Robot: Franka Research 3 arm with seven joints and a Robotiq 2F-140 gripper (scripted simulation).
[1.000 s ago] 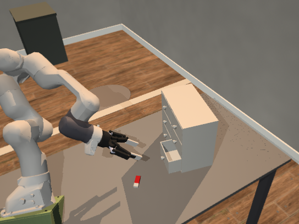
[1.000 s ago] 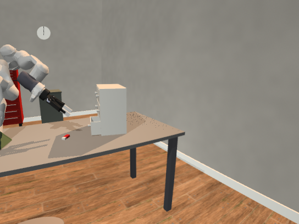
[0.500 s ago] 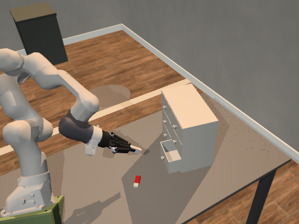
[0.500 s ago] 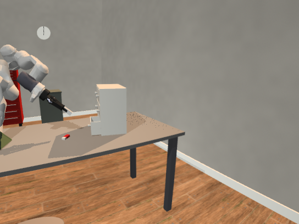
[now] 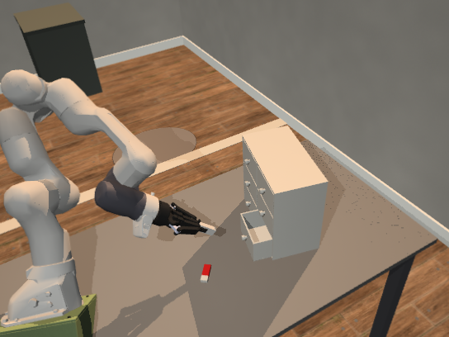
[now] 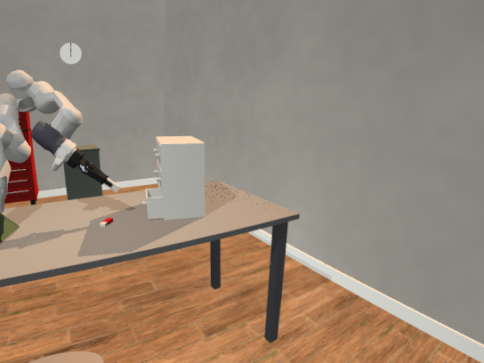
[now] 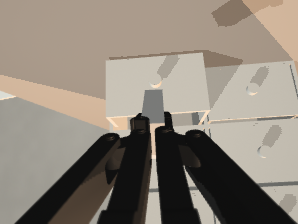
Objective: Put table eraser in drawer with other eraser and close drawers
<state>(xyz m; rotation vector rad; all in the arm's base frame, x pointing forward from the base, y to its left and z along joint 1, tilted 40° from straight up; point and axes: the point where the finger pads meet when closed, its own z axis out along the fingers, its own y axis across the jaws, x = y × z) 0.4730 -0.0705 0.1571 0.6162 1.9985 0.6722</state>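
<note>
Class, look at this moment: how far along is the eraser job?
Done: one bottom drawer of the chest stands pulled out; it looks empty. In hand: nothing; the gripper is shut and empty, pointing at the chest. Left: the eraser lies on the table, and every drawer must end pushed in.

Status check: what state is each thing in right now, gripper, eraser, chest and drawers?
Gripper: shut, holding nothing, in the air facing the chest.
Eraser: lying on the table, untouched.
Chest: upright on the table.
Bottom drawer: pulled partly out; no eraser visible in the part that shows.
Other drawers: pushed in.
</note>
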